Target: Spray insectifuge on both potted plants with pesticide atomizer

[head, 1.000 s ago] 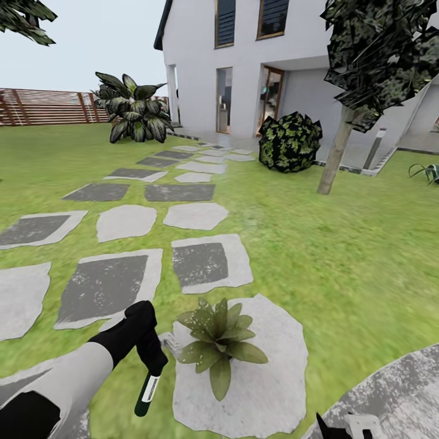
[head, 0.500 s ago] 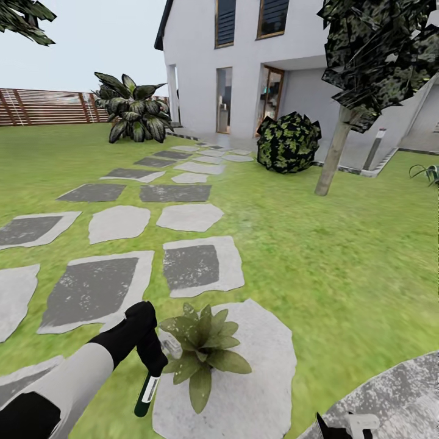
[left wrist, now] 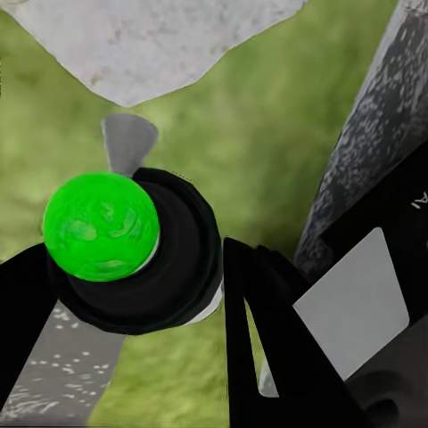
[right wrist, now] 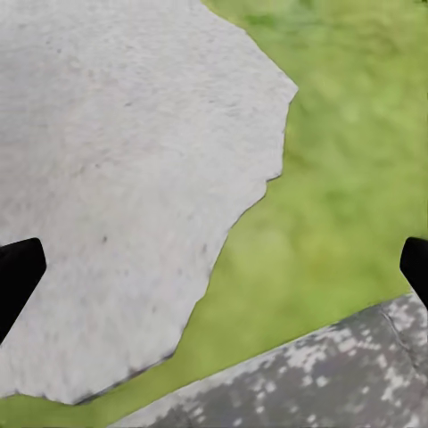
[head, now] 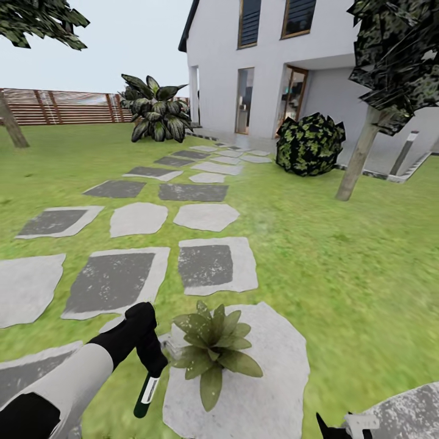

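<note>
My left gripper (head: 152, 367) is shut on the pesticide atomizer (head: 146, 395), a slim dark green bottle with a white label that hangs downward from the fingers. In the left wrist view the atomizer (left wrist: 101, 227) shows end-on as a bright green round end, clamped in the left gripper (left wrist: 134, 263) between black fingers (left wrist: 259, 312). A potted plant (head: 213, 346) with pointed speckled leaves stands on a pale stepping stone (head: 268, 378), just right of the bottle. My right gripper (head: 344, 425) sits low at the bottom right; the right wrist view shows the right gripper (right wrist: 214, 267) open over stone and grass.
Stepping stones (head: 216, 265) lead across the lawn to a white house (head: 274, 67). A round dark bush (head: 310, 145) and a tree trunk (head: 360, 160) stand at the right, a leafy plant (head: 157, 110) and a slatted fence (head: 61, 107) at the back. Grey patio edge (head: 408, 405) lies bottom right.
The whole view has shifted, so the camera moved: the scenery slid right over the last half second. My left arm and the bottle keep their place in the picture.
</note>
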Robot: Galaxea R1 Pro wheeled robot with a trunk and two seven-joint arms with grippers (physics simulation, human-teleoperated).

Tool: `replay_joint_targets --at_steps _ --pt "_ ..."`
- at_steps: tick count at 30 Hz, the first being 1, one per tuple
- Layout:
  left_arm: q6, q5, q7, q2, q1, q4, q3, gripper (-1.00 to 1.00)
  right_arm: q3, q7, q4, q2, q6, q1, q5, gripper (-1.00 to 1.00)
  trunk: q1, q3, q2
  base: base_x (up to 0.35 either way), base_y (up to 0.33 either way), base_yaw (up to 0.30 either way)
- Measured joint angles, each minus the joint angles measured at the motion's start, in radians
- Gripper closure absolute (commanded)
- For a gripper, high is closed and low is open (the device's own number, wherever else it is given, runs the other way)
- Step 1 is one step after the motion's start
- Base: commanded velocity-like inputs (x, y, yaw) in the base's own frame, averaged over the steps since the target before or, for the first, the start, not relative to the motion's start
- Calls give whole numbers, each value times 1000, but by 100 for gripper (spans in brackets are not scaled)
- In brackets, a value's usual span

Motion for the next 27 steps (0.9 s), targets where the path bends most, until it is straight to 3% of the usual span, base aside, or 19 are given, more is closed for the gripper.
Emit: replay_joint_targets --at_steps 10,17,27 --pt "1 0 0 1 0 0 0 100 0 0 0 0 0 0 0 -100 0 0 0 0 0 273" --pt "3 0 1 4 0 0 1 100 0 0 0 1 0 0 0 -100 0 0 0 0 -3 49" --pt "5 1 4 8 -1 0 5 100 0 0 0 0 0 0 0 -100 0 0 0 -95 -237 211"
